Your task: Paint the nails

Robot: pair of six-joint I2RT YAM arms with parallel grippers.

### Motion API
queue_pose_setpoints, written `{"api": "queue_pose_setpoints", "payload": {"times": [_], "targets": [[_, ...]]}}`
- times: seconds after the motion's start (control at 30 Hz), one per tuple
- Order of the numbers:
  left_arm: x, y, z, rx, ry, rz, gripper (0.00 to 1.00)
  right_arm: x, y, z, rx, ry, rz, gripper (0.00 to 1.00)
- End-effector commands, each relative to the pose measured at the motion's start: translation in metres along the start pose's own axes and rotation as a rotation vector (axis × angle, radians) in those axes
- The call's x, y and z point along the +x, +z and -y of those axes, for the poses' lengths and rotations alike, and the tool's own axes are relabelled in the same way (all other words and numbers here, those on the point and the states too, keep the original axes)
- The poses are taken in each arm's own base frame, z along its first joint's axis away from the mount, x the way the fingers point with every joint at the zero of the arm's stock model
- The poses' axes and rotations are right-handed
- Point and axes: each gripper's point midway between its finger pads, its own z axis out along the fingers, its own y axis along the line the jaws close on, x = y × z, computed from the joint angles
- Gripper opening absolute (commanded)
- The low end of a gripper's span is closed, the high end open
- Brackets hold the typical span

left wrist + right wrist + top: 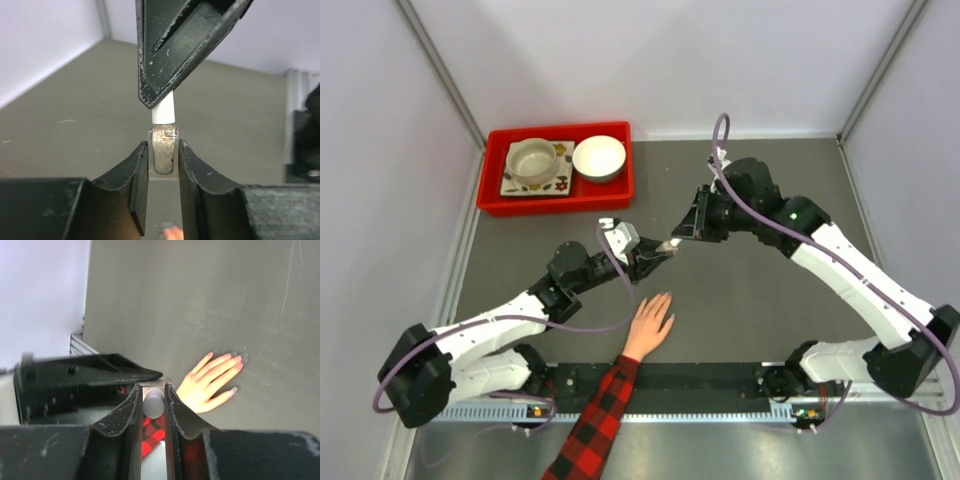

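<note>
- My left tool [163, 148] pinches one bottle [163, 155]; right tool [152, 391], one white cap [153, 403].
- One hand [650, 322] flat by the table's [750, 290] near edge.
- One red tray [555, 203], far-left corner, holds two bowls [599, 157].

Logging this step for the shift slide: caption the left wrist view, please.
Left pincer clamps a small glass bottle while the right pincer grips its white cap from above.

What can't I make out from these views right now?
- Nails: too small in the top view; in the right wrist view they show plainly, greyish.
- Cap base: left wrist view, sunk in the bottle neck; loose or sealed unclear.
- Hand's wrist: right wrist view, behind the right claw.
- Bottle, top view: mostly covered by the left claw.
</note>
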Motion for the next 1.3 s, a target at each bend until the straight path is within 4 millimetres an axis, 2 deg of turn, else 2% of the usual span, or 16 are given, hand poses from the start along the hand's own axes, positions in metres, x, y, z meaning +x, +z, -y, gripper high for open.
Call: {"api": "queue_pose_setpoints", "payload": {"times": [0.0,0.07,0.1,0.17,0.2,0.3,0.37,0.4,0.47,0.57,0.73,0.83,0.97,1.07,1.23,1.27], "targets": [[-0.055,0.004,-0.026,-0.153,0.308,0.146,0.0,0.021,0.011,-0.011,0.037,0.236,-0.095,0.0],[-0.049,0.007,-0.033,-0.187,0.346,0.146,0.0,0.016,0.018,-0.012,0.064,0.281,-0.097,0.0],[-0.055,0.008,-0.034,-0.199,0.359,0.175,0.0,0.016,0.018,-0.01,0.093,0.294,-0.108,0.02],[-0.051,0.012,-0.036,-0.195,0.351,0.182,0.0,0.001,0.019,-0.024,0.09,0.267,-0.1,0.1],[-0.055,0.014,-0.032,-0.179,0.331,0.212,0.0,-0.004,0.018,-0.024,0.102,0.232,-0.086,0.24],[-0.058,0.017,-0.025,-0.15,0.265,0.254,0.0,-0.009,0.012,-0.036,0.046,0.177,-0.066,0.44],[-0.055,0.016,-0.023,-0.143,0.223,0.268,0.0,-0.006,0.014,-0.037,0.015,0.146,-0.064,0.53],[-0.057,0.015,-0.02,-0.132,0.186,0.282,0.0,-0.004,0.01,-0.038,-0.008,0.112,-0.065,0.63],[-0.058,0.013,-0.016,-0.12,0.15,0.296,0.0,0.0,0.01,-0.037,-0.032,0.071,-0.062,0.68],[-0.058,0.011,-0.013,-0.11,0.093,0.296,0.0,-0.007,-0.008,-0.037,-0.066,-0.029,0.029,0.99],[-0.068,0.001,-0.007,-0.098,-0.029,0.309,0.0,-0.015,-0.034,-0.008,-0.002,-0.163,0.111,0.99],[-0.072,-0.003,0.003,-0.04,-0.11,0.278,0.0,-0.024,-0.057,-0.002,-0.033,-0.307,0.165,0.99],[-0.071,-0.011,0.015,0.063,-0.238,0.223,0.0,-0.017,-0.089,-0.022,-0.175,-0.688,0.177,0.99],[-0.078,-0.021,0.033,0.219,-0.398,0.184,0.0,0.015,-0.112,-0.052,-0.428,-0.889,0.087,0.97],[-0.089,-0.035,0.05,0.446,-0.478,0.137,0.0,0.03,-0.115,-0.068,-0.587,-0.949,0.021,0.92],[-0.089,-0.036,0.053,0.474,-0.517,0.119,0.0,0.032,-0.115,-0.073,-0.626,-0.942,-0.002,0.86]]}}
